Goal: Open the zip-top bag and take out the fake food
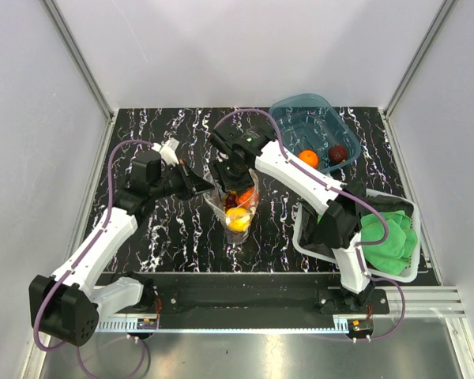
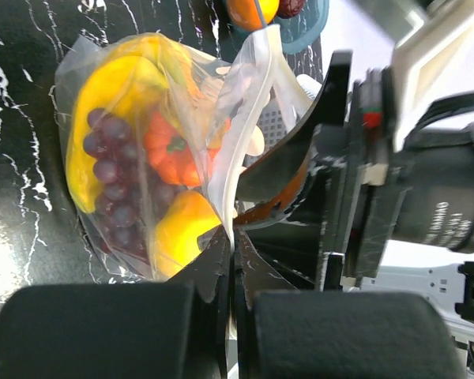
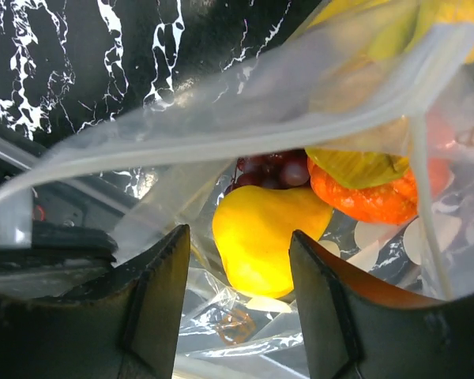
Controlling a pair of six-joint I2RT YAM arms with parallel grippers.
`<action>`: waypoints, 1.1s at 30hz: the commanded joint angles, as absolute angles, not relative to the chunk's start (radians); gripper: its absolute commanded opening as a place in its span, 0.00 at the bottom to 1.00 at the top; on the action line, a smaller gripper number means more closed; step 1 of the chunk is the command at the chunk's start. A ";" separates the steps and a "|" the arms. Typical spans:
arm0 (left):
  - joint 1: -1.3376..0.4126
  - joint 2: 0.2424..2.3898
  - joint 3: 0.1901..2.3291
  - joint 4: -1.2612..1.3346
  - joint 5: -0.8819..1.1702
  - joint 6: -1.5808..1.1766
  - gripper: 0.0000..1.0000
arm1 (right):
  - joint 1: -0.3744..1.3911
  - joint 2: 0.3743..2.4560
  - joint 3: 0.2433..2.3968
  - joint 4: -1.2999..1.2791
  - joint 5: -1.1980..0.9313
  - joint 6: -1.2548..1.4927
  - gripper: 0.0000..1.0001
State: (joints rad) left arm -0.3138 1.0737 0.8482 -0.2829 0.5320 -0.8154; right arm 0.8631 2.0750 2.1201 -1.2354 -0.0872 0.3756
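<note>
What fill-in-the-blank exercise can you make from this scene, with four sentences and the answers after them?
1. The left gripper is shut on the zip-top bag, whose mouth is ____.
2. The right gripper reaches into the bag, with a ____ fruit beyond its open fingers.
3. In the blue tub lie ____ fruits, an orange fruit and a dark red fruit.
4. The green cloth lies in a ____ basket.

Missing words: open; yellow; two; white.
</note>
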 commanded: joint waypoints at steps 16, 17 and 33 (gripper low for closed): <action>-0.321 1.051 0.887 -0.173 0.522 -0.891 0.00 | 0.856 1.983 1.896 -1.321 -0.302 0.244 0.73; -0.322 1.048 0.881 -0.170 0.520 -0.893 0.00 | 0.857 1.985 1.888 -1.318 -0.322 0.245 0.75; -0.322 1.005 0.842 -0.199 0.529 -0.882 0.00 | 0.856 1.985 1.934 -1.238 -0.233 0.278 0.54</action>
State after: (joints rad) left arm -0.3264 1.0443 0.8505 -0.2768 0.5308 -0.8829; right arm 0.8463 2.0319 1.8519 -1.2316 -0.2947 0.2863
